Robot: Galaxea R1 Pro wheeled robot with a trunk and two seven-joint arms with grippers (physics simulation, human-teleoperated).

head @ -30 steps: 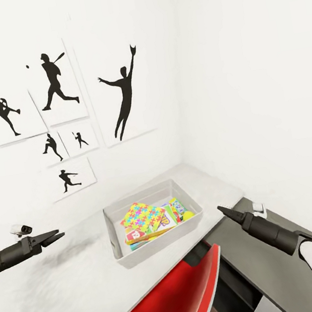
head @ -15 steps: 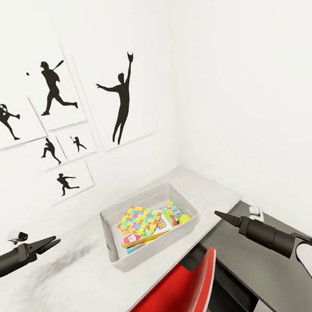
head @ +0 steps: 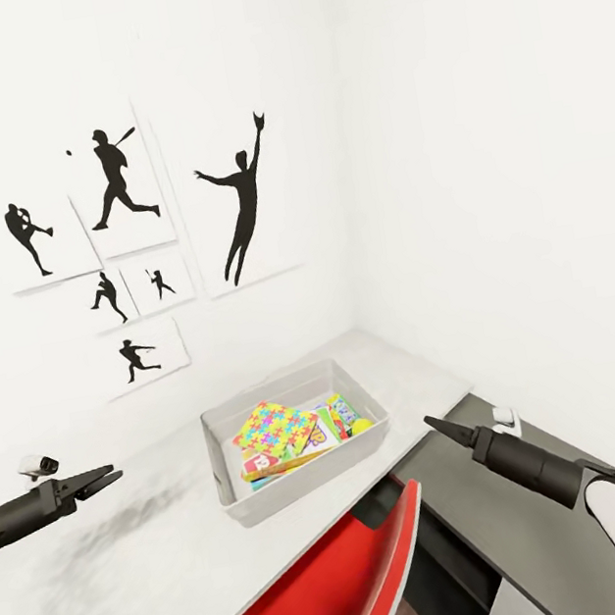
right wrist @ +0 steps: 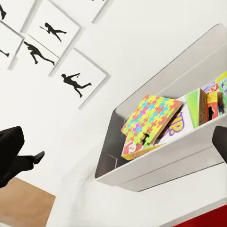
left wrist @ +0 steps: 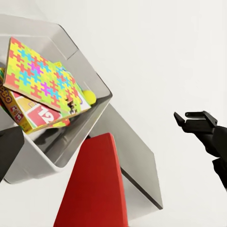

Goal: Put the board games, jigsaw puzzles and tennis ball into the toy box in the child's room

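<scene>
The toy box (head: 306, 486) stands on the white table (head: 131, 574) near the corner of the room. In it lie a jigsaw puzzle (head: 276, 425), tilted on top of a board game (head: 268, 463) lettered BO (left wrist: 7, 97), a green board game (head: 341, 413) and the tennis ball (head: 362, 426). My left gripper (head: 111, 475) hovers open over the table to the left of the box, holding nothing. To the right of the box, off the table's edge, my right gripper (head: 433, 422) is open and empty; it shows too in the left wrist view (left wrist: 187, 116).
A red chair (head: 323, 593) stands pushed against the table's front edge below the box. Black athlete pictures (head: 241, 199) hang on the wall behind. Two small white objects (head: 37, 466) (head: 504, 413) sit near the grippers. A dark grey surface (head: 501, 525) lies under my right arm.
The whole picture has shifted a little, so the camera moved. Both grippers and the toys in the box keep their places.
</scene>
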